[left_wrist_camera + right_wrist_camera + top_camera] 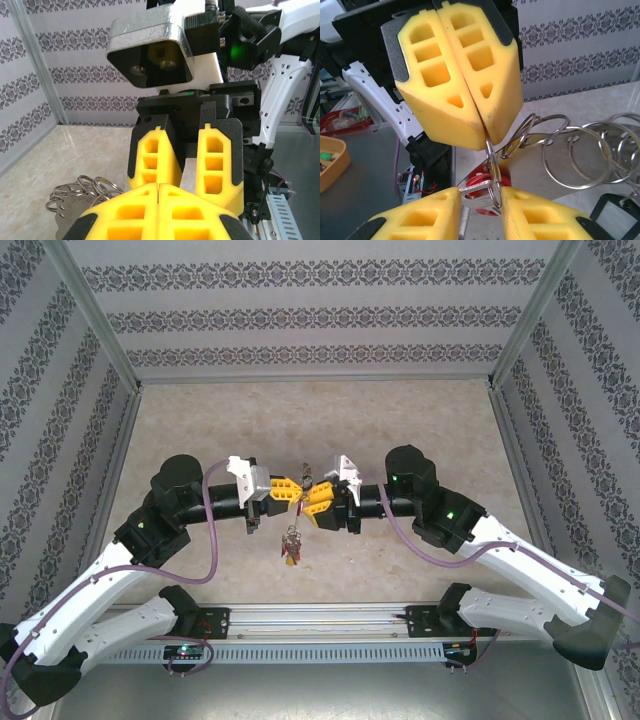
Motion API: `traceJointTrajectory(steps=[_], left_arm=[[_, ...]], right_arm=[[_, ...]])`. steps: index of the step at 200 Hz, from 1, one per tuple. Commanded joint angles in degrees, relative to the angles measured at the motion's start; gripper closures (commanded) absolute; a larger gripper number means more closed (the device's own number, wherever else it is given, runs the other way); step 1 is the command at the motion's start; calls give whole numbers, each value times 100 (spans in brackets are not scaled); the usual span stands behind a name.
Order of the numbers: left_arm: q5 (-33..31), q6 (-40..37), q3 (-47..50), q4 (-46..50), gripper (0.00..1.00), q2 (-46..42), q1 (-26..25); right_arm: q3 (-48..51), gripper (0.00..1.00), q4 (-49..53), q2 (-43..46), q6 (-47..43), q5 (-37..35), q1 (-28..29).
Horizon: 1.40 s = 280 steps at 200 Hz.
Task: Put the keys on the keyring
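My two grippers meet tip to tip above the middle of the table. The left gripper (pixel 296 490) (pixel 158 192) is shut, and in the right wrist view its tips (pixel 486 137) pinch the thin grey keyring (pixel 492 160), seen edge-on. A silver key (pixel 472 192) with a red tag (pixel 482 177) hangs on that loop. It lies between the jaws of my right gripper (pixel 480 196) (pixel 313 501), which stand apart. A bunch of tagged keys (pixel 291 543) dangles below both grippers.
Several more steel rings (pixel 575 155) (pixel 80 192) hang off the loop to one side. Patterned walls (pixel 320 320) close in the beige tabletop (pixel 420 570) at the back and sides. An orange tray (pixel 330 160) sits off the table's near side.
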<state>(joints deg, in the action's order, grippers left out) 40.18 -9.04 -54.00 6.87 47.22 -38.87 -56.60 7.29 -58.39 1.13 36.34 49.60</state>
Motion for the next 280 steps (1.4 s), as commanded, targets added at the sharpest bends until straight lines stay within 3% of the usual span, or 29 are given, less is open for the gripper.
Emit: traceJointTrajectory(steps=[1, 93, 176, 280], left_arm=[[250, 207, 11, -760, 100, -169, 95], [436, 442, 67, -1035, 100, -225, 218], [495, 631, 150, -1275, 100, -265, 264], [569, 804, 235, -1534, 100, -293, 323]], right_arm=[[97, 71, -612, 118, 220, 58, -39], [125, 67, -1037, 257, 336, -30, -39], [149, 78, -1204, 128, 351, 31, -39], [124, 79, -1410, -14, 390, 121, -31]])
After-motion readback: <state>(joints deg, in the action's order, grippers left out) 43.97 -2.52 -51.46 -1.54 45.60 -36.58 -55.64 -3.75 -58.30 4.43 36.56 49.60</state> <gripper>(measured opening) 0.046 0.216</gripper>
